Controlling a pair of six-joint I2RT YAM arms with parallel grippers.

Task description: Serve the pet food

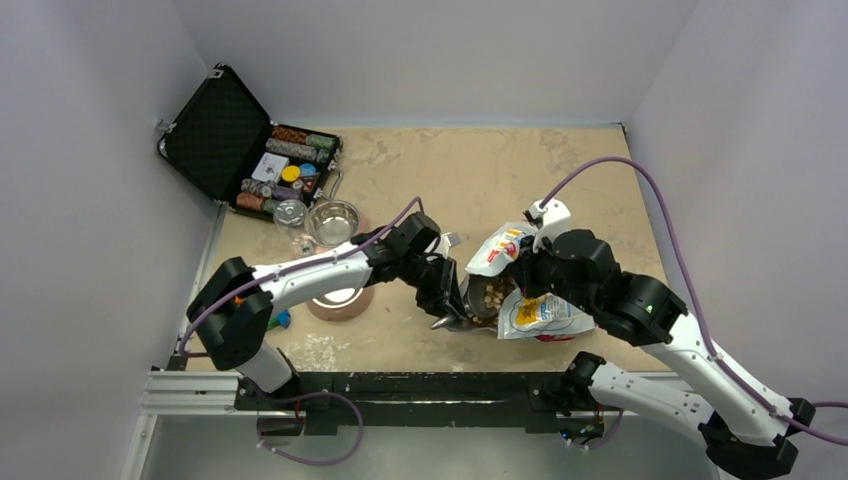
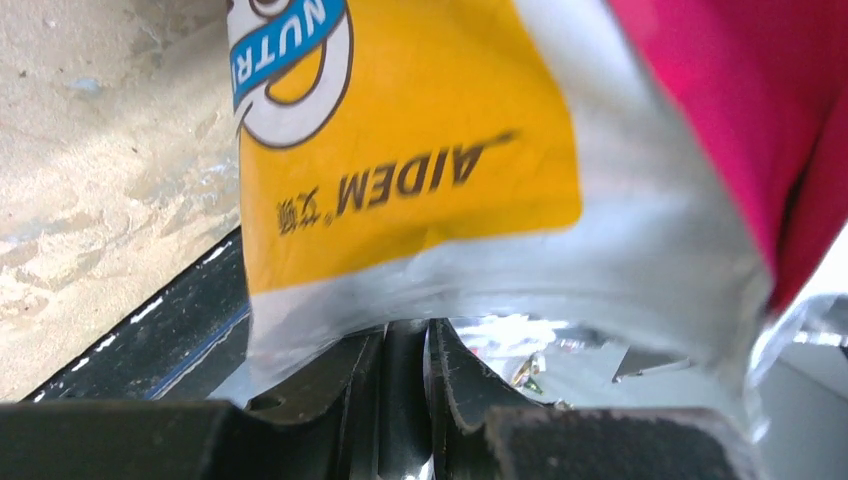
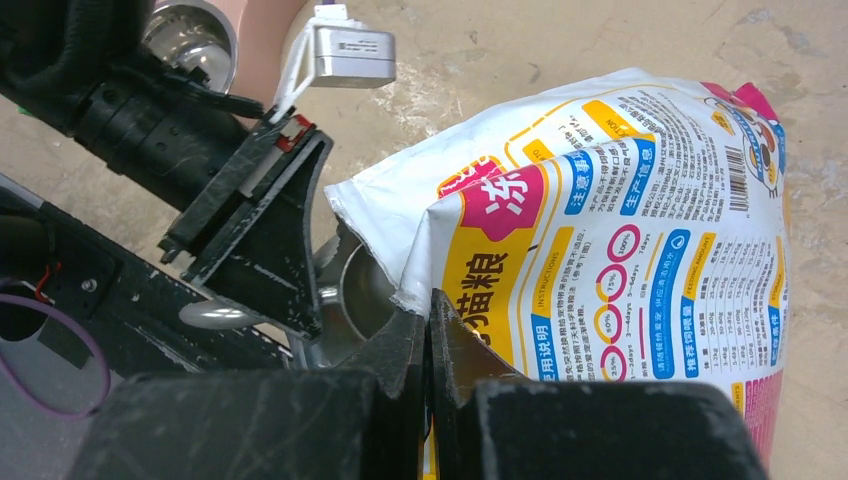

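near the middle of the surface (image 1: 450, 180), the bag (image 1: 540, 315) edge is pinched by the right jaws to hold it open; a scoop (image 3: 365, 285), grasped by the left jaws, is placed at the pet food (image 1: 490, 293) inside.

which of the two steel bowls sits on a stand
Both: the steel bowl partly under the left arm, on the round brown stand; the other bowl sits on a pinkish-brown stand by the black case.

Kibble (image 1: 490, 292) and scoop (image 3: 357, 287) lie in the bag (image 1: 541, 315), right of the bowl (image 1: 334, 222).
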